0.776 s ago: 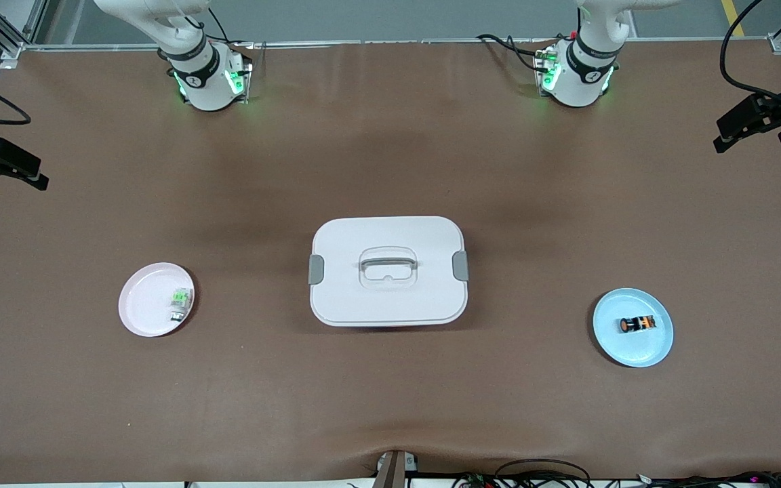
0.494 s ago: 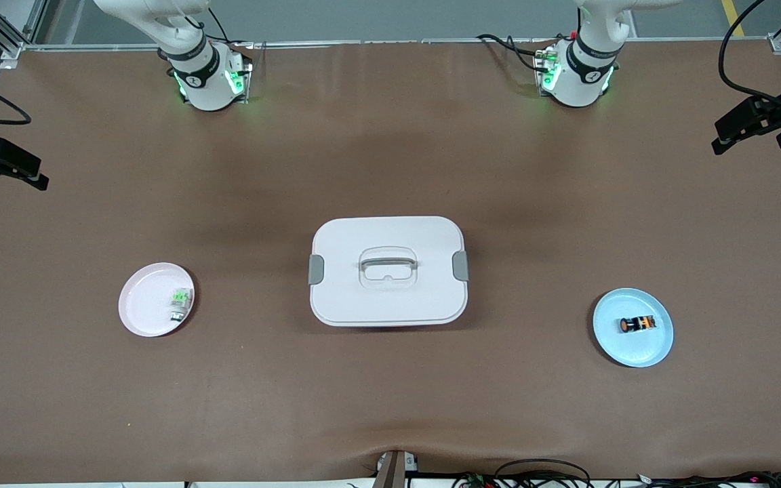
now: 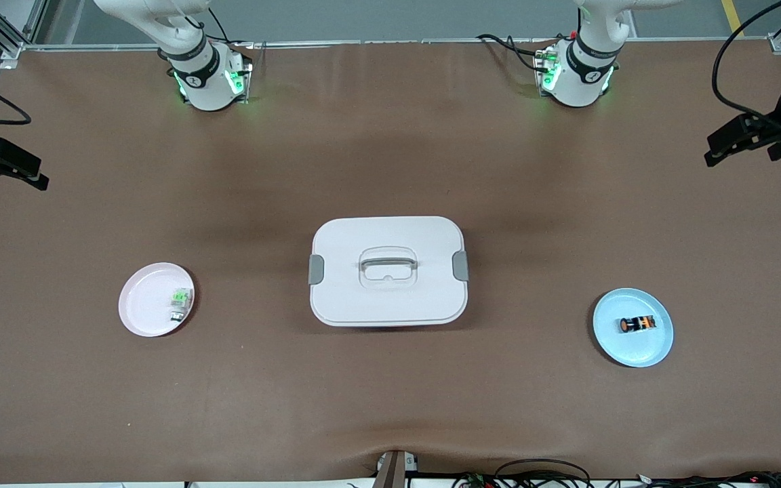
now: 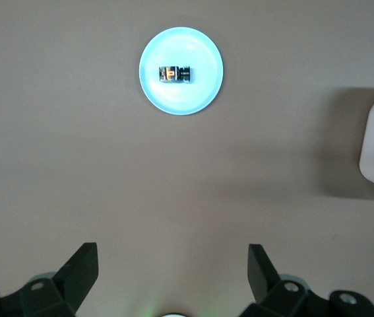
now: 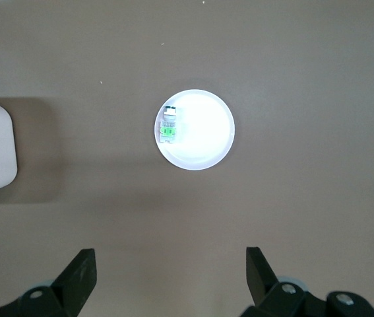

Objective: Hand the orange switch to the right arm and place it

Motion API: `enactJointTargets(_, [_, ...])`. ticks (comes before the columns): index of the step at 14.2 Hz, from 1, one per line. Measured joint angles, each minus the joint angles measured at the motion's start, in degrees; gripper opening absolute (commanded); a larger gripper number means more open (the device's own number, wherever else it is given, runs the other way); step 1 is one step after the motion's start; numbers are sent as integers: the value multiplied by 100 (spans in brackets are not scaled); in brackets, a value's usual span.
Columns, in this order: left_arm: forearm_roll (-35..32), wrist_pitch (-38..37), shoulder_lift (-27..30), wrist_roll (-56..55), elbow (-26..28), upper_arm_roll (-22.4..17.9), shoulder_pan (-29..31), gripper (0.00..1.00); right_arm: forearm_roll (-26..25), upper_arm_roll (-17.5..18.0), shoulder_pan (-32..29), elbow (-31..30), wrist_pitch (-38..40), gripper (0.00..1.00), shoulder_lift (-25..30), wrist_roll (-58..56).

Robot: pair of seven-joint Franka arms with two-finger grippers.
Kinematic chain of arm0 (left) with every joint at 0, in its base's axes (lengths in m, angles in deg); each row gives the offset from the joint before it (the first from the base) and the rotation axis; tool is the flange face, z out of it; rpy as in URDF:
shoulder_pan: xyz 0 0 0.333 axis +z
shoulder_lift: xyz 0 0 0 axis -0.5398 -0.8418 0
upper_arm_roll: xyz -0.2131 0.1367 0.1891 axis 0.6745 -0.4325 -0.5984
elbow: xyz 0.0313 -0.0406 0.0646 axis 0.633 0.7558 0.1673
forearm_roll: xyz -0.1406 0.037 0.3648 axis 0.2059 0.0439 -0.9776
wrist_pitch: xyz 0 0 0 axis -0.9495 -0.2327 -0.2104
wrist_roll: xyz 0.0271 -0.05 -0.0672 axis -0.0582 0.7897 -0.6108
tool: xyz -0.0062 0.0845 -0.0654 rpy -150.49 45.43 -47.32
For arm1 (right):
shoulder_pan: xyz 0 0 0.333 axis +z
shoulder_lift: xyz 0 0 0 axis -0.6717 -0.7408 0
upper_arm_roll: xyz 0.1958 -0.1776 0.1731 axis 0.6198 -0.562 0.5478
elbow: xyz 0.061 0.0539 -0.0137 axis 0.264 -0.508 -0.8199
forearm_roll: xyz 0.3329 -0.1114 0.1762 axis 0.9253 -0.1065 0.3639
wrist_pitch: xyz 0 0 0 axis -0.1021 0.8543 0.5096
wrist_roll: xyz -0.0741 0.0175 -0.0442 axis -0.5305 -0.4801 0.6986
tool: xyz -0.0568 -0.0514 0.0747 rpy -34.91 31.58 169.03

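The orange switch point(image 3: 636, 324) is a stubby black cylinder with orange marks, lying on its side in a light blue plate point(image 3: 624, 349) toward the left arm's end of the table. In the left wrist view the orange switch point(image 4: 175, 74) and the blue plate point(image 4: 181, 102) show well apart from my left gripper point(image 4: 173, 264), which is open and empty. The left gripper point(image 3: 710, 152) hangs over bare table at that end. My right gripper point(image 3: 41, 175) waits open and empty over the right arm's end, also seen as the right gripper point(image 5: 170, 264).
A white lidded box point(image 3: 388, 271) with a grey handle and grey side clips stands mid-table. A pale pink plate point(image 3: 143, 305) holds a small green-and-silver switch point(image 3: 179, 303) toward the right arm's end; that green switch point(image 5: 169, 125) shows in the right wrist view.
My left gripper has shifted a little farther in over the table at its end. The right arm, both plates and both switches have not moved.
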Motion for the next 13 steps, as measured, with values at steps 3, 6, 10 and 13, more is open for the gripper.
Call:
enactJointTargets(3, [-152,684,-220,0,308,0,2,100,0,0,0,-1,0,100,0,0])
enactJointTargets(6, [-161,1282,-421,-3,680,-1,69,100,0,0,0,-3,0,100,0,0])
enactJointTargets(10, [-163,1962,-707,-3,987,-2,262,100,0,0,0,-4,3,100,0,0])
enactJointTargets(13, [-163,2375,-859,-3,1173,-3,308,100,0,0,0,-5,-28,100,0,0])
